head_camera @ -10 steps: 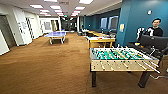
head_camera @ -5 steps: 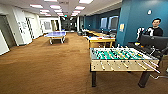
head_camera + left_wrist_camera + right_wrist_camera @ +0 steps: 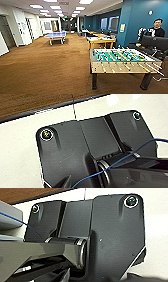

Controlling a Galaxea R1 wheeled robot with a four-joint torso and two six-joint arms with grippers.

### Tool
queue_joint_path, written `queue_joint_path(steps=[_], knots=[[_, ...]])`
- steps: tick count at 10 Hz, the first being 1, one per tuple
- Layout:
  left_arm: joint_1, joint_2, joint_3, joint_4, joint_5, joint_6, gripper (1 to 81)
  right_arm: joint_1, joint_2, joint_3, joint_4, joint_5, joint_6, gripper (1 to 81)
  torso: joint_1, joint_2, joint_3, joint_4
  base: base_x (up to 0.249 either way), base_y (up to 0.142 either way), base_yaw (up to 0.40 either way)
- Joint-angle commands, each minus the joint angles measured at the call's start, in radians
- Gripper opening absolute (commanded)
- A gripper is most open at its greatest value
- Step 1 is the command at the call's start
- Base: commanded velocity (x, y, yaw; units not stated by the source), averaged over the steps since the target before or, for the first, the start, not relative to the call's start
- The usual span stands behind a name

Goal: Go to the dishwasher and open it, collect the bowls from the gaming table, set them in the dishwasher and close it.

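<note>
Over the last second the view barely shifts: foosball table [image 3: 122, 58] near, gaming table [image 3: 101, 40] beyond, finger state indeterminable.

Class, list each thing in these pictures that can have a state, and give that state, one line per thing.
Foosball table: upright on the brown floor, rods sticking out at its side.
Gaming table: standing behind it, things on its white top, too small to name.
Table-tennis table: unfolded, standing far down the room.
Ceiling lights: on.
Person: at the blue wall, behind a control rig.
</note>
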Motion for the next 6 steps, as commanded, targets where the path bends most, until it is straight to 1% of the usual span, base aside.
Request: queue_joint_path(steps=[1,6], knots=[[-0.043,-0.003,0.000,-0.004,0.051,0.000,81.1,0.040,0.003,0.004,0.003,-0.049,-0.004,81.1,0.000,0.000,0.000,0.000,0.133,0.000,0.000],[-0.043,-0.004,-0.002,-0.004,0.051,0.002,81.1,0.039,0.004,0.005,0.005,-0.049,-0.004,81.1,0.000,0.000,0.000,0.000,0.135,0.000,0.000]])
